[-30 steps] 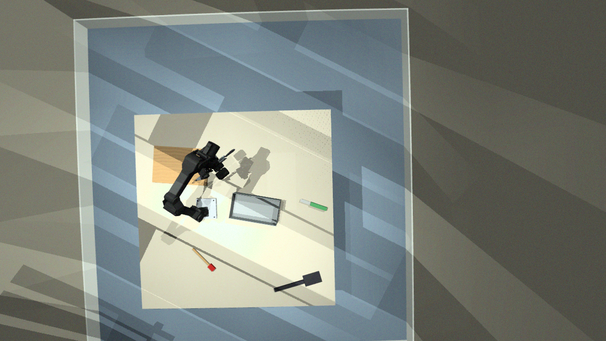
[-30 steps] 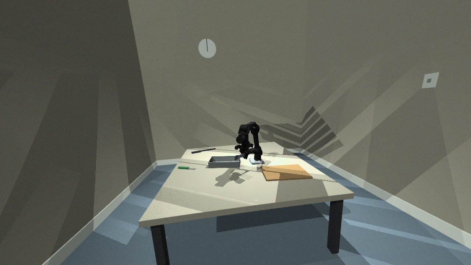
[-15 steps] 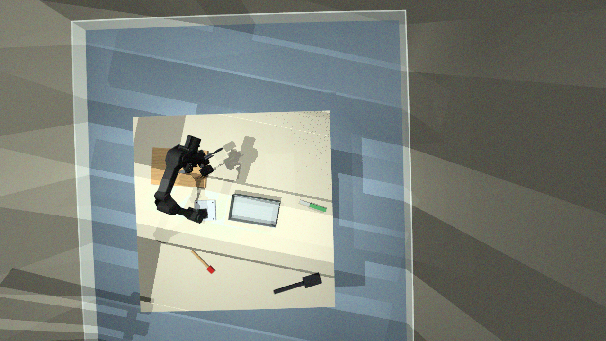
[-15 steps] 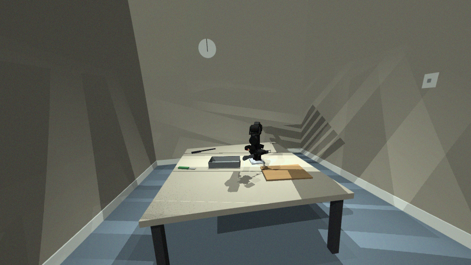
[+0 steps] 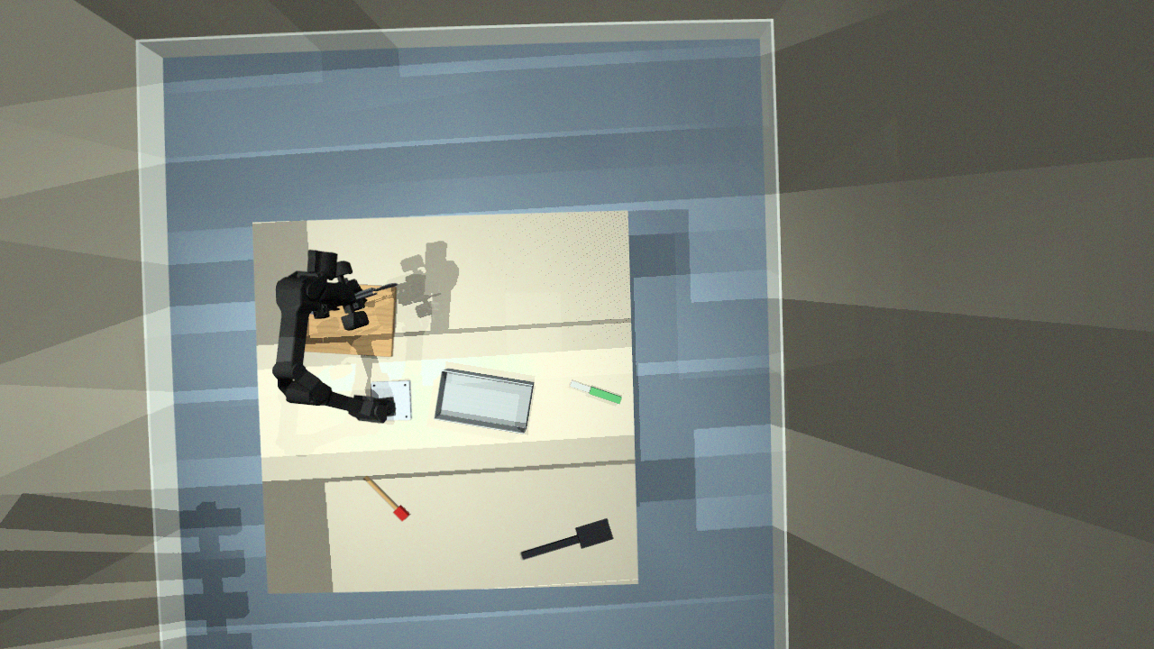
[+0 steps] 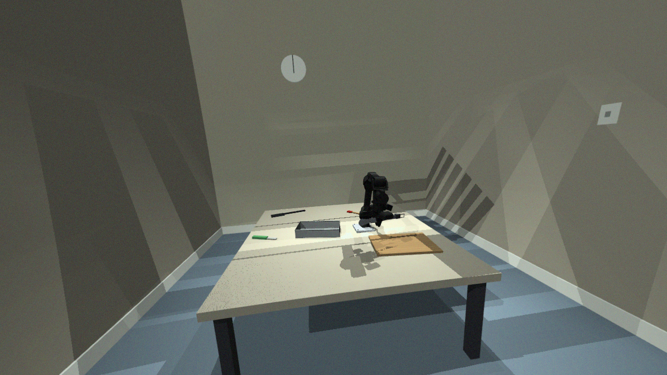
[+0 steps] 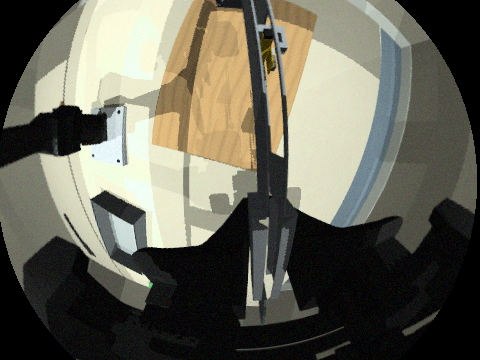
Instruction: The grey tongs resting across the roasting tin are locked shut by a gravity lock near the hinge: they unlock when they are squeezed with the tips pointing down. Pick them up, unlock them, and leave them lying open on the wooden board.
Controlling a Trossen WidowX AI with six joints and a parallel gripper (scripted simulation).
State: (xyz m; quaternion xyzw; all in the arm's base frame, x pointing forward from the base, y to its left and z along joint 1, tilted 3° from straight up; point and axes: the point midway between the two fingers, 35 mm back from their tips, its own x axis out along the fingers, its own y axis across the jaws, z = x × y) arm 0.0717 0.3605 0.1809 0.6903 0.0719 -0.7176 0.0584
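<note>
The long, slim grey tongs [image 5: 372, 288] [image 6: 399, 215] [image 7: 262, 100], arms close together and a yellow piece near one end, are held in the air above the flat, rectangular wooden board [image 5: 379, 339] [image 6: 408, 245] [image 7: 220, 90]. The grey, open-topped roasting tin [image 5: 484, 375] [image 6: 317, 232] [image 7: 120, 207] sits upright, apart from the board.

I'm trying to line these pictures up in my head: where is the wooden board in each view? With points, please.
Top: left part of the table, the board [image 5: 379, 342] [image 6: 408, 245] [image 7: 225, 90] partly under the arm.
Exterior: right of centre, nearer the camera than the arm.
Wrist: upper middle, partly behind the tongs [image 7: 257, 85].
Shared landmark: the grey tin [image 5: 484, 401] [image 6: 317, 231] [image 7: 120, 227].
</note>
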